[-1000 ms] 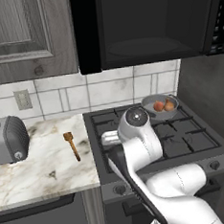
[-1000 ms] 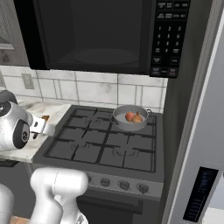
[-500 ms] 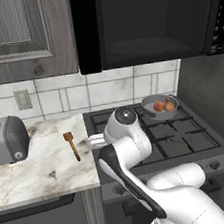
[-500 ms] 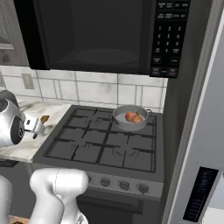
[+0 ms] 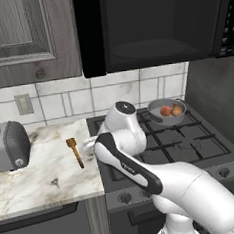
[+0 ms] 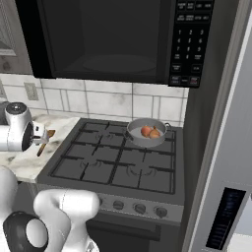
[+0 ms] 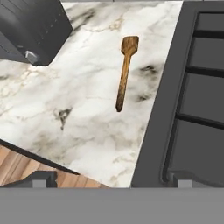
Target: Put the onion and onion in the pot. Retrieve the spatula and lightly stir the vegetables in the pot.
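The wooden spatula (image 5: 75,152) lies on the marble counter just left of the stove, head toward the wall; it is also in the hand view, spatula (image 7: 124,72), and beside my hand from the right, spatula (image 6: 44,145). My gripper (image 7: 111,181) hangs above the counter's front part, open, with nothing between its widely spread fingertips (image 7: 42,178). The grey pot (image 5: 166,106) sits on the back right burner and holds both onions (image 5: 165,111) (image 5: 177,111). From the right base, the pot (image 6: 146,125) and the onions (image 6: 146,131) (image 6: 155,133) are far right of my hand.
A grey toaster (image 5: 8,146) stands at the counter's left, seen too as toaster (image 7: 30,26). The stove grate (image 7: 199,83) borders the spatula's right. The counter's front edge (image 7: 65,168) drops to wood floor. A black microwave (image 5: 146,26) hangs over the stove.
My arm has swung left from over the stove to over the counter, bringing the hand near the spatula. Pot, onions and spatula have stayed put.
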